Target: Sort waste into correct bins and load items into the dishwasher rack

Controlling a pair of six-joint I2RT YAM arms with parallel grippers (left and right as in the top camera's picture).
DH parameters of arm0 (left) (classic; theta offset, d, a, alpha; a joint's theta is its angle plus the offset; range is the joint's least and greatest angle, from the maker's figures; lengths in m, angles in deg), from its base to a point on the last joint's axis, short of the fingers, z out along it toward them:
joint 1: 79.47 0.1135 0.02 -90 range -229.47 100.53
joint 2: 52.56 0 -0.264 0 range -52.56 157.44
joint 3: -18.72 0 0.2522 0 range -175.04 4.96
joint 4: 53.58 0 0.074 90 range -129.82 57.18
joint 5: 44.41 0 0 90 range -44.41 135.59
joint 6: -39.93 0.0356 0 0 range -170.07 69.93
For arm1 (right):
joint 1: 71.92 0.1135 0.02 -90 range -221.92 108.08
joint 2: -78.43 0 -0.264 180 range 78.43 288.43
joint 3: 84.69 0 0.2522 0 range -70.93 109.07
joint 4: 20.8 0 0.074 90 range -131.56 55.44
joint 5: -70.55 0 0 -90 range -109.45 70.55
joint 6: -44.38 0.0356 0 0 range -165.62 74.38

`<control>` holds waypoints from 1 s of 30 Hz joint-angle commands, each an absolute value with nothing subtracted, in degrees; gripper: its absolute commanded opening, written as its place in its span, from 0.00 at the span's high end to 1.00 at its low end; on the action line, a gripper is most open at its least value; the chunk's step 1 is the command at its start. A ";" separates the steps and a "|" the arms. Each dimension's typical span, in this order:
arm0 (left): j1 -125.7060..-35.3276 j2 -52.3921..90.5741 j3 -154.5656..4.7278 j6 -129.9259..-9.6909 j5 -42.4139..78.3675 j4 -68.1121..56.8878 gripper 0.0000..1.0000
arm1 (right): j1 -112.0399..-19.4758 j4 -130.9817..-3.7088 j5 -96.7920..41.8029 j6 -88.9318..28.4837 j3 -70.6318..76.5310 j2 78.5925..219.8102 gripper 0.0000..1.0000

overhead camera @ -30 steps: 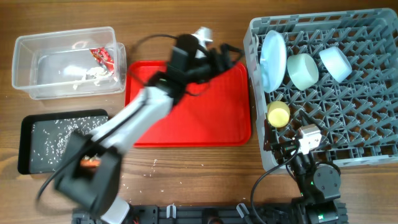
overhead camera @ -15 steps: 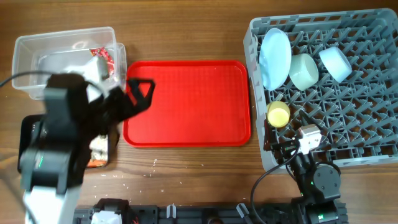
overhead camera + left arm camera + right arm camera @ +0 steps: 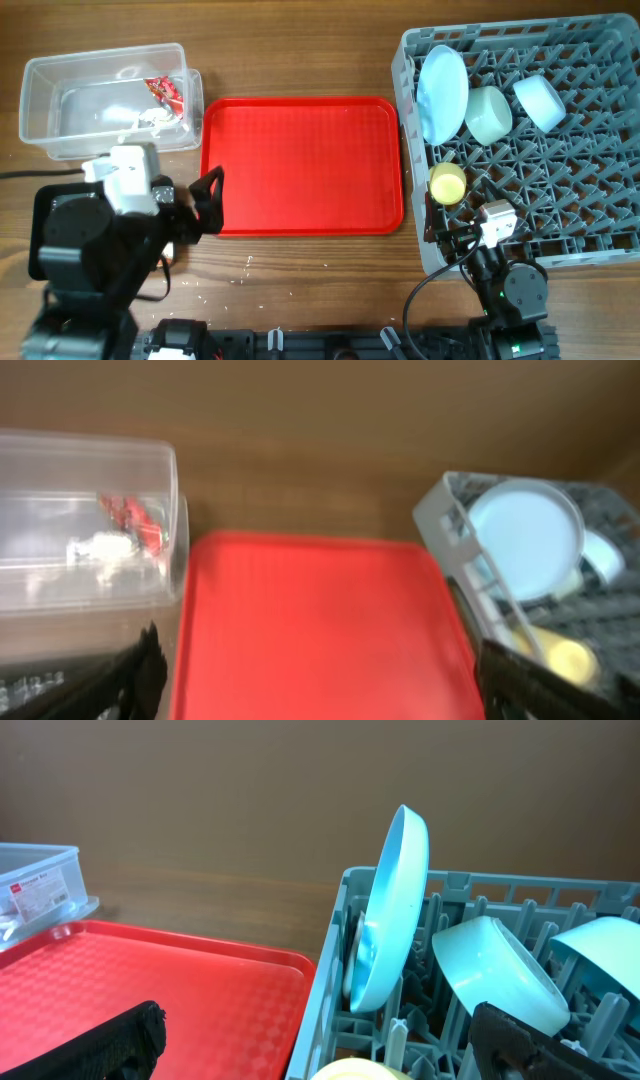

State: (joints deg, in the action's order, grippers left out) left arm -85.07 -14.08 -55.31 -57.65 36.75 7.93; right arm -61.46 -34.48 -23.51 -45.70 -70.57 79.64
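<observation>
The clear tub (image 3: 100, 100) holds the red-and-white wrapper (image 3: 165, 92) and the white paper scrap (image 3: 150, 120); both also show in the left wrist view (image 3: 130, 515). The black tray (image 3: 25, 685) with crumbs is mostly under my left arm, and the carrot is hidden. My left gripper (image 3: 210, 200) (image 3: 330, 690) is open and empty at the red tray's left edge. The grey rack (image 3: 600, 230) holds the pale blue plate (image 3: 440, 95) on edge, the mint bowl (image 3: 487, 113), the pale blue bowl (image 3: 540, 100) and the yellow-green cup (image 3: 447, 182). My right gripper (image 3: 447, 238) (image 3: 325, 1045) is open and empty at the rack's front left corner. The spoon is not in view.
The flat red tray (image 3: 300, 165) lies bare between the tub and the rack. A few pale crumbs (image 3: 250, 262) lie on the wood in front of it.
My left arm has swung from the red tray's back edge, past the tub, down to the front left over the black tray. The right arm has not moved.
</observation>
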 commanded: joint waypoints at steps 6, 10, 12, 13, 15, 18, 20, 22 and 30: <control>-85.45 -30.12 -26.79 -47.48 32.56 -16.31 0.00 | -61.51 -34.31 -24.21 -45.22 -70.63 79.40 0.00; -85.29 -40.52 -17.26 -47.26 32.62 -21.01 0.00 | -61.51 -34.31 -24.21 -45.26 -70.63 79.38 0.00; -85.23 -45.00 -14.48 -47.26 32.62 -20.92 0.00 | -61.51 -34.31 -24.21 -45.22 -70.63 79.40 0.00; -84.96 -47.34 -13.02 -47.26 32.62 -20.99 0.00 | -61.51 -34.31 -24.21 -45.24 -70.63 79.38 0.00; -84.37 -49.94 -11.36 -47.26 32.64 -20.90 0.00 | -61.51 -34.31 -24.21 -45.26 -70.63 79.40 0.00; -83.37 -52.37 -8.67 -47.26 33.15 -20.33 0.00 | -61.51 -34.31 -24.18 -45.24 -70.61 79.40 0.00; -83.06 -52.39 -6.68 -47.26 33.45 -20.38 0.00 | -61.51 -34.31 -24.21 -45.24 -70.63 79.40 0.00; -83.04 -52.39 -4.54 -47.26 33.45 -20.44 0.00 | -61.51 -34.31 -24.21 -45.26 -70.63 79.38 0.00; -83.19 -52.39 -0.61 -47.28 33.23 -22.17 0.00 | -61.51 -34.31 -24.21 -45.24 -70.63 79.40 0.00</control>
State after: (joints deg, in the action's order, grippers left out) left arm -83.48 -51.74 -0.91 -48.57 33.56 -21.91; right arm -61.46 -34.51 -23.51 -45.70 -70.57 79.64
